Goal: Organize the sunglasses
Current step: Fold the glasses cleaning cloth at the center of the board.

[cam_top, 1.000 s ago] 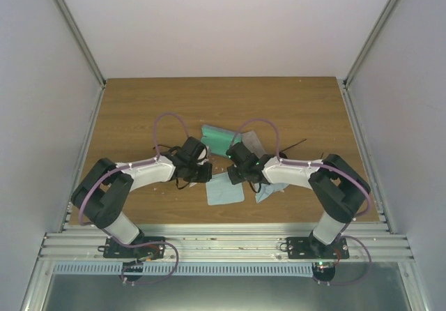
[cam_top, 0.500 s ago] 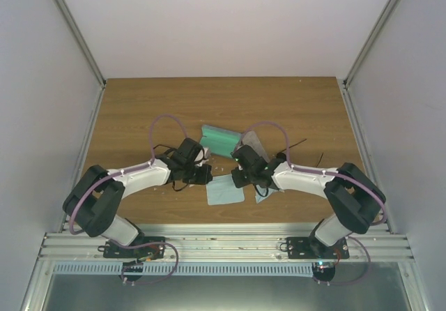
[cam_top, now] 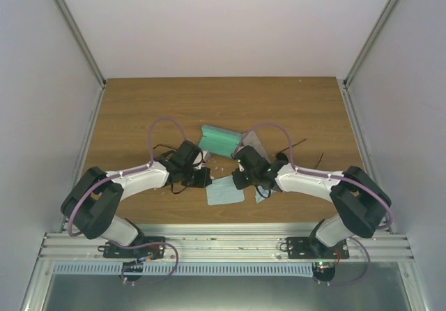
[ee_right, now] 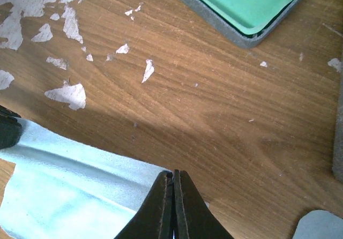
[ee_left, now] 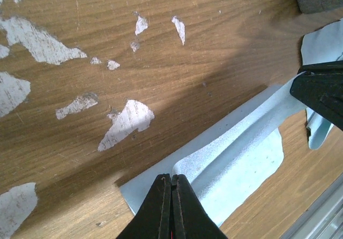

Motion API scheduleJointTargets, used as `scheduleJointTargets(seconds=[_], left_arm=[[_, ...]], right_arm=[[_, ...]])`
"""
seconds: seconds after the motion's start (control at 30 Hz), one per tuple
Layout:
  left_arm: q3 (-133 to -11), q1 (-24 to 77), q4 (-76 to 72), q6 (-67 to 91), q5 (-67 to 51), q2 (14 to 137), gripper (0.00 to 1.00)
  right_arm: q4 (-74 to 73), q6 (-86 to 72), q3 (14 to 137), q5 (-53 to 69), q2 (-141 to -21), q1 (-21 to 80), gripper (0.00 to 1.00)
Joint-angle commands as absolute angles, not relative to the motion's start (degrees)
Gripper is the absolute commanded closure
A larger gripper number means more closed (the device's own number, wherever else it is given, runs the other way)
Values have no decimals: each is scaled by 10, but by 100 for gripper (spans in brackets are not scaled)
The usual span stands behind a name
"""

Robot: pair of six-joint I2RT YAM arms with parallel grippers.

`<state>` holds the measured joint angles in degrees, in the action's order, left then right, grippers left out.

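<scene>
Jaws of the left gripper are clenched on one edge of a light-blue cloth, and the right gripper pinches the opposite edge. At the cloth's 12 o'clock an open grey case shows bare green lining. The sunglasses appear only as thin dark wire on the table, at the case's 3 o'clock.

From above, what may be the sunglasses, thin dark lines just behind the right arm, are showing too small to tell, while the green-lined case is running off the right wrist view's top edge and the light-blue cloth off its bottom.
</scene>
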<state>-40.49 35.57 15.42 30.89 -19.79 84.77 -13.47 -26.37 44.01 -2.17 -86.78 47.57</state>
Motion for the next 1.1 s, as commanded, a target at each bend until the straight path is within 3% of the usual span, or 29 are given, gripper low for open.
scheduleJointTargets(seconds=[0.0,0.53,0.83,1.07], left_arm=[[-388,353,155,307,-197,838,100],[-378,356,138,304,-228,865,100],[-372,356,133,303,-241,873,100],[-359,356,117,305,-291,863,88]], right_arm=[[-144,-265,430,-25,-874,477,99],[-157,-263,438,-39,-904,478,99],[-161,-240,438,17,-912,478,95],[-169,-233,433,61,-904,478,87]])
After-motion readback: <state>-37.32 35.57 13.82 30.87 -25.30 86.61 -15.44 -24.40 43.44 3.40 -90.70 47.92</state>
